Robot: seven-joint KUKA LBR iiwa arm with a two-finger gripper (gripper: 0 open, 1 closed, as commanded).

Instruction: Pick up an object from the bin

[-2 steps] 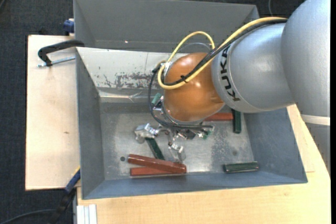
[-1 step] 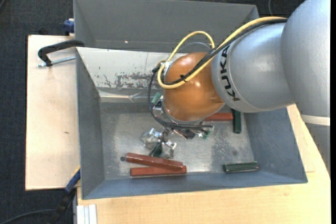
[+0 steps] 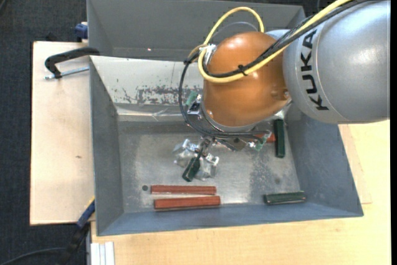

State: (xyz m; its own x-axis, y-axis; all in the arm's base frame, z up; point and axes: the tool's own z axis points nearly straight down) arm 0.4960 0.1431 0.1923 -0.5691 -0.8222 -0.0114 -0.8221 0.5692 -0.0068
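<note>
One short dark-green stick [image 3: 191, 170] is found at the centre of the grey metal bin [image 3: 105, 152] floor, directly under the gripper [image 3: 198, 157]. Whether the gripper is open or closed cannot be told. The grasp step is judged in hand; firm closure and a straight lift are called for. Two smooth reddish-brown rods [image 3: 186, 202] are noted nearby.

light: bright, even | glare: bin [image 3: 142, 80] back wall | shadows: soft

Two red-brown rods [image 3: 186, 202] lie side by side, a dark green pen [image 3: 285, 198] to their right.
</note>
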